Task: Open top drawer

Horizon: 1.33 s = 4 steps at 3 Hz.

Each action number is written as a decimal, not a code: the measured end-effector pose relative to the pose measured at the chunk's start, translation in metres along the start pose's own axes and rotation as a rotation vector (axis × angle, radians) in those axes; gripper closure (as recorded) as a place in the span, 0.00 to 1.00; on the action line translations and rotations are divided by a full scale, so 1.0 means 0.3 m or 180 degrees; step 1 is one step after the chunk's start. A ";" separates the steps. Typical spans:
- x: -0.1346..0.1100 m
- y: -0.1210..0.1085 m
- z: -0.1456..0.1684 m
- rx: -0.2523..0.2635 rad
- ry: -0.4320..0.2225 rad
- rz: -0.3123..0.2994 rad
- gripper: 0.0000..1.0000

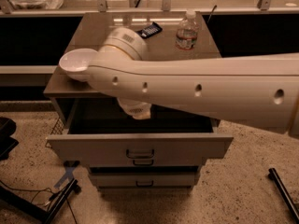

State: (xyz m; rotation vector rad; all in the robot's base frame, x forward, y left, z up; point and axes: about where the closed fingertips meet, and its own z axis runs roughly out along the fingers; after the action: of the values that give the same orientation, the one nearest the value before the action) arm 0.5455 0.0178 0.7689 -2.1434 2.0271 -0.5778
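Note:
The top drawer (pixel 140 146) of the small grey cabinet stands pulled out towards me, its pale front with a small black pull handle (pixel 140 153) facing forward and its dark inside (pixel 177 122) showing. My big white arm (pixel 201 87) crosses the picture from the right, above the drawer. My gripper (pixel 135 110) hangs under the arm's far end, over the middle of the open drawer, mostly hidden by the arm.
On the cabinet top (pixel 93 31) stand a white bowl (pixel 77 62) at the left edge, a plastic water bottle (pixel 187 31) and a dark small device (pixel 149 30). Two lower drawers (pixel 145 181) are closed. A black stand (pixel 51 202) lies at floor left, a black bar (pixel 282 190) at right.

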 end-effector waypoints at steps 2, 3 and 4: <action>0.167 0.137 0.275 -0.0270 -0.0295 0.0594 1.00; 0.166 0.141 0.275 -0.0282 -0.0298 0.0589 1.00; 0.198 0.233 0.257 -0.0554 -0.0201 0.0601 1.00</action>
State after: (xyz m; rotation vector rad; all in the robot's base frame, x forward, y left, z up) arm 0.5097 -0.0589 0.6842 -1.9973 2.2866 -0.3144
